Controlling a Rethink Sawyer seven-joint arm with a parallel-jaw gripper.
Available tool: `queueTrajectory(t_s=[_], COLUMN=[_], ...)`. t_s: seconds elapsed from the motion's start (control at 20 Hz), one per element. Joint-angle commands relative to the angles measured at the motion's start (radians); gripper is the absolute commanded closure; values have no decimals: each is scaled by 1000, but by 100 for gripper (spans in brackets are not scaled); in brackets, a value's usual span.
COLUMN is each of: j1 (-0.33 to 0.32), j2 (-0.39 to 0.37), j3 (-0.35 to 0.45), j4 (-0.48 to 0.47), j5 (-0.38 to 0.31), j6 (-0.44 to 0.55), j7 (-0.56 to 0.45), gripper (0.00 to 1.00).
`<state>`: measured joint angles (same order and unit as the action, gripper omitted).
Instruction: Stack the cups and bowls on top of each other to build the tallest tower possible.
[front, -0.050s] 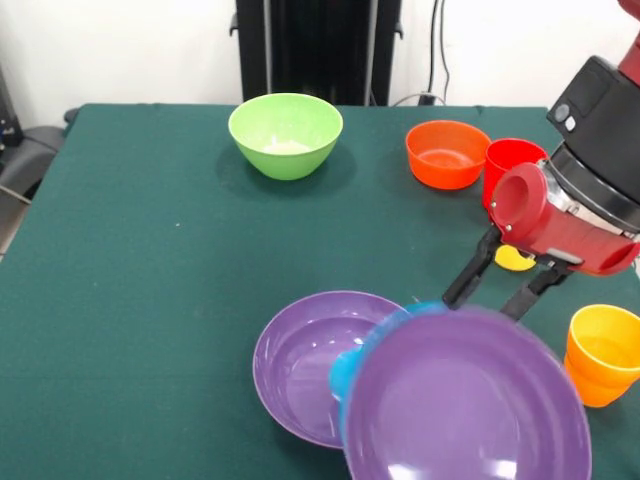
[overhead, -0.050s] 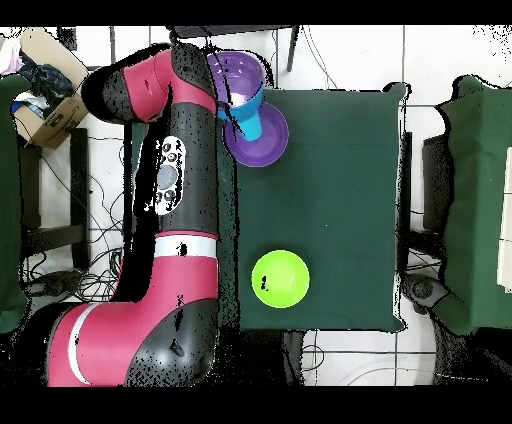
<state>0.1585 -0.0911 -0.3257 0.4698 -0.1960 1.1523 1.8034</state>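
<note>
A wide purple bowl (front, -0.050s: 465, 400) is aloft at the table's near edge, tipped so its open mouth faces the front camera, its rim standing close to vertical and its short axis lying nearly level rather than upright; a deep blue bowl (front, -0.050s: 350, 370) shows as a crescent nested behind its rim and appears to ride along with it. My gripper (front, -0.050s: 497, 283) has its two dark fingers (front, -0.050s: 468, 275) wide open at the upper rim of that pair, both fingers behind the rim. Just behind and to the left in the front view, the second purple bowl (front, -0.050s: 315, 365) sits upright on the green cloth of the table (front, -0.050s: 150, 260), mouth to the ceiling, and I judge it to be the base of the tower. The step in hand looks like getting the lifted bowls toward that base. The next move calls for closing my grip, rolling my wrist until the rim is level, centring over the base, then lowering before I let go; released while tilted, the load would likely slide off. Farther out stand the orange cup (front, -0.050s: 603, 352) near my wrist, the red cup (front, -0.050s: 510, 165) touching or just beside the orange bowl (front, -0.050s: 446, 153), a sliver of yellow cup (front, -0.050s: 514, 259) behind my fingers, and the light green bowl (front, -0.050s: 285, 134), well apart.
</note>
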Motion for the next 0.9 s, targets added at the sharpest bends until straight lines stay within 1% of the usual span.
queueTrajectory(t_s=[0.05,0.25,0.45,0.6,0.7,0.8,0.9], j1=[-3,3,14,19,24,31,42], j2=[31,24,1,-7,-37,-71,-91], j3=[25,10,-2,-9,-6,-8,-23], j4=[15,27,72,84,114,104,24], j5=[-36,-31,-26,-18,-3,15,35], j6=[90,87,59,37,26,77,191], j7=[-54,-39,-20,26,56,50,33], gripper=[0,0,0,0,0,0,0])
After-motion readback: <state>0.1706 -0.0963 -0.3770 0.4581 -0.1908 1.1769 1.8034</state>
